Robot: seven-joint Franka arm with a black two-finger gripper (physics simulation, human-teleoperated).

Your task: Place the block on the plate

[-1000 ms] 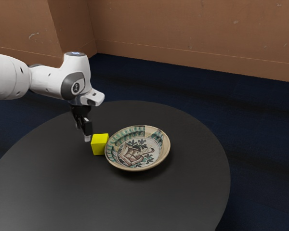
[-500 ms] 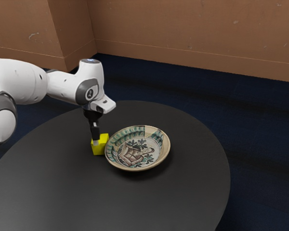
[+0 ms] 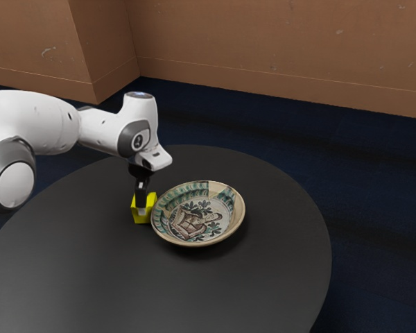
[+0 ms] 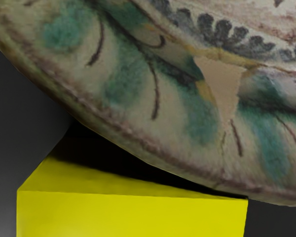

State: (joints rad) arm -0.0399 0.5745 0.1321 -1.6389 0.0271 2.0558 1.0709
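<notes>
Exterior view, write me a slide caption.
Robot gripper at a yellow block beside a patterned plate on a round dark table.

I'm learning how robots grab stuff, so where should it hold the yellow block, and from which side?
Probably from above, gripping two flat, opposite sides of the block, the pair clear of the plate. It is box-shaped, so those sides match, and the plate's rim crowds one side.

The block [image 4: 133, 215] and the plate [image 3: 200, 216] are on the table [image 3: 76, 277]. The block lies just beside the plate's rim, toward the exterior view's left; whether they touch is unclear. The gripper [image 3: 142, 210] is down at the block. Floor [image 3: 378, 187] lies beyond the table, and the wall [image 3: 284, 45] stands behind.
</notes>
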